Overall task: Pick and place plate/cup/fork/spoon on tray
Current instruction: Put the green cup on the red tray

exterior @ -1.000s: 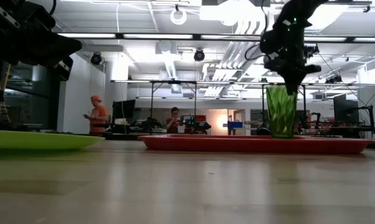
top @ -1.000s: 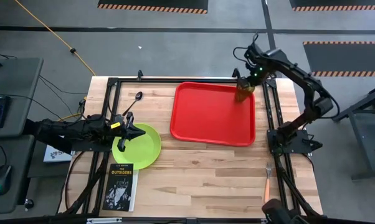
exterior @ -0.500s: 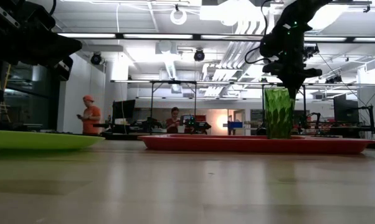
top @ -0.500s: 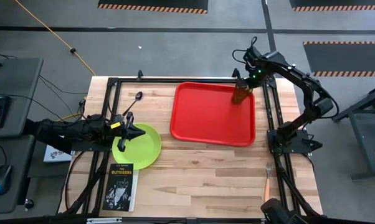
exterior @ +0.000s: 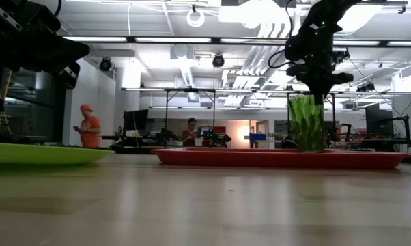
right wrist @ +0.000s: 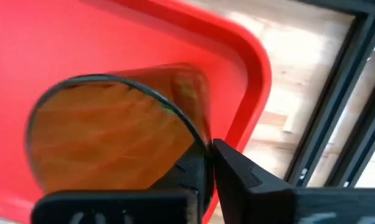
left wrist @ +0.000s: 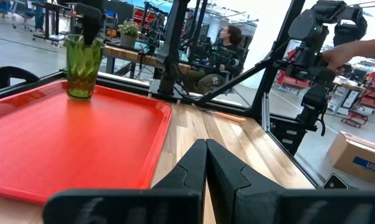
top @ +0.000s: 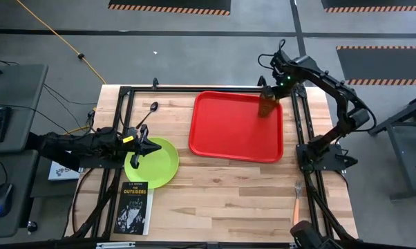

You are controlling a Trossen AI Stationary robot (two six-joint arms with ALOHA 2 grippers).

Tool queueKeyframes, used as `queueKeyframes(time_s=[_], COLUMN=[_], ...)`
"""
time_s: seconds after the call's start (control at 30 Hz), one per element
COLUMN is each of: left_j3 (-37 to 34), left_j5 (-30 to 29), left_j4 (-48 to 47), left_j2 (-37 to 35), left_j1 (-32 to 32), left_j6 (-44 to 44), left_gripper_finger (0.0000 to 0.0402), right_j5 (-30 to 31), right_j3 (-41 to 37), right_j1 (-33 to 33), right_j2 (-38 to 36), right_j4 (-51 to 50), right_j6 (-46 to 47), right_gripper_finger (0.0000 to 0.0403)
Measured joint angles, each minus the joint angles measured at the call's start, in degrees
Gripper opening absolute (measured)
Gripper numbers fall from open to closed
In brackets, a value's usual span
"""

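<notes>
At the table's near edge, on the right side, the fork [top: 296, 205] lies on the bare wood beside the frame rail, with its tines pointing toward the far side. Near the left front corner a dark book [top: 134, 205] lies flat, just in front of the plate [top: 159, 164], which sits on the wood well apart from the tray. The left gripper [top: 153, 147] hangs over the plate's left rim, its fingers [left wrist: 207, 163] pressed together with nothing between them. Beyond the plate, toward the far left of the table, the spoon [top: 148, 115] lies on the wood with its bowl pointing away. The tray [top: 229, 131] takes up the right-centre of the table, and the cup [top: 266, 105] stands upright in its far right corner, close to the raised rim. The right gripper [top: 270, 93] comes down onto the cup from above, with its fingers [right wrist: 234, 167] pinching the cup's rim: one reaches inside the wall and one sits outside it. In the room behind, two people are seen far off.
</notes>
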Motion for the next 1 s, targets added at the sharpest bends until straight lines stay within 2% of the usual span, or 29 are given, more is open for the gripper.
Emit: queueKeyframes(time_s=[0.57, 0.9, 1.0], left_j3=[0.0, 0.0, 0.0], left_j5=[0.0, 0.0, 0.0], left_j4=[0.0, 0.0, 0.0], left_j2=[0.0, 0.0, 0.0], left_j1=[0.0, 0.0, 0.0], left_j6=[0.0, 0.0, 0.0], left_gripper_finger=[0.0001, 0.0001, 0.0001], right_j5=[3.4, 3.6, 5.2], right_j3=[0.0, 0.1, 0.1], right_j1=[0.0, 0.0, 0.0], right_j2=[0.0, -0.1, -0.1], right_j4=[-0.2, -1.6, -2.1], right_j6=[-0.4, -2.2, -2.9], right_gripper_finger=[0.0140, 0.0154, 0.0154])
